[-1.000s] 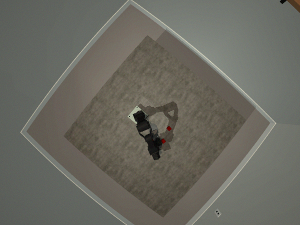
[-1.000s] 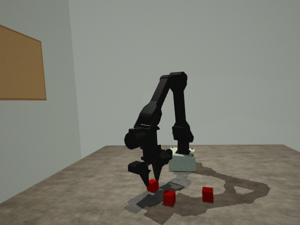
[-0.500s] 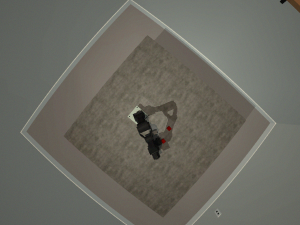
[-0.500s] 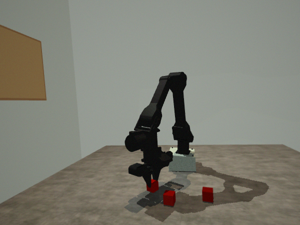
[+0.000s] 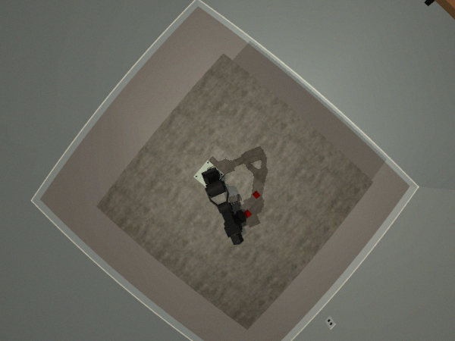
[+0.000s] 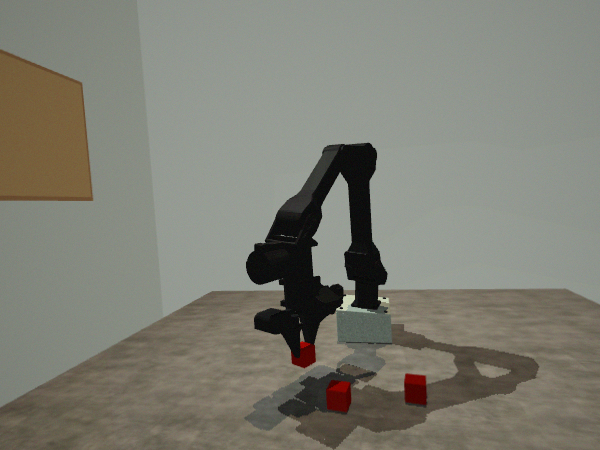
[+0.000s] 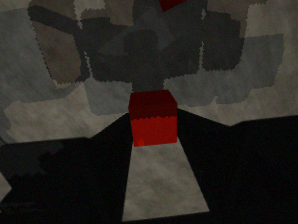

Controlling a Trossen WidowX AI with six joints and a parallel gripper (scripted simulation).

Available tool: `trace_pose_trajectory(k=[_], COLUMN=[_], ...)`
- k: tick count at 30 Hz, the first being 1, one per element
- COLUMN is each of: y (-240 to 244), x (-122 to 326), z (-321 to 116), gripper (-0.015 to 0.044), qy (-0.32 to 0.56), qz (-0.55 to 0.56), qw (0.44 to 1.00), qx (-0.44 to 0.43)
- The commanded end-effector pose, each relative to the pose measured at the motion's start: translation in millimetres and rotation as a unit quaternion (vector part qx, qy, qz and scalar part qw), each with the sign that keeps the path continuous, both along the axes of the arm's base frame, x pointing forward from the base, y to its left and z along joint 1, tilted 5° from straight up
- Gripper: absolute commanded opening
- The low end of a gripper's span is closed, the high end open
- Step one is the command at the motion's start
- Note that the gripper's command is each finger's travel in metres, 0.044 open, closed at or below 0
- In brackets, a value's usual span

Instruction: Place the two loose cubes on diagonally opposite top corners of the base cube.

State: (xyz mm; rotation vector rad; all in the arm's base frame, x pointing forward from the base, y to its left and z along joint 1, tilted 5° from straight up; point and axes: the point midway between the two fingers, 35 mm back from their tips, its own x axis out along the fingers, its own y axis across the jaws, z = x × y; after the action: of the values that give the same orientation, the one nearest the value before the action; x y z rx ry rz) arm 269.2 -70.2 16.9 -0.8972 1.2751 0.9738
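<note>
My gripper (image 6: 304,351) (image 7: 152,115) points down and is shut on a red cube (image 6: 306,359) (image 7: 155,131). The cube sits between the fingertips, a little above the table; in the top view the arm hides it. A second red cube (image 5: 248,214) (image 6: 338,397) stands on the table close to the gripper. A third red cube (image 5: 256,195) (image 6: 415,389) stands on the table farther to the right in the exterior view. These two stand apart. All three look alike, so I cannot tell which is the base. A corner of one red cube (image 7: 170,4) shows at the wrist view's top edge.
The arm's pale base block (image 5: 202,176) (image 6: 364,326) stands behind the cubes in the exterior view. The black arm (image 5: 227,217) (image 6: 360,200) arches from it over the brown table (image 5: 171,151) (image 6: 125,390). Its shadows fall around the two standing cubes.
</note>
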Motion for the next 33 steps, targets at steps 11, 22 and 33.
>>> trace_pose_trajectory(k=[11,22,33], y=[-5,-6,19], x=[0,-5,3], z=[47,74,71], gripper=[0.0105,0.0105,0.0105], qy=[-0.004,-0.004,0.005], qz=[0.002,0.002,-0.112], qw=[1.0,1.0,0.994], qx=[-0.004,-0.004,0.0])
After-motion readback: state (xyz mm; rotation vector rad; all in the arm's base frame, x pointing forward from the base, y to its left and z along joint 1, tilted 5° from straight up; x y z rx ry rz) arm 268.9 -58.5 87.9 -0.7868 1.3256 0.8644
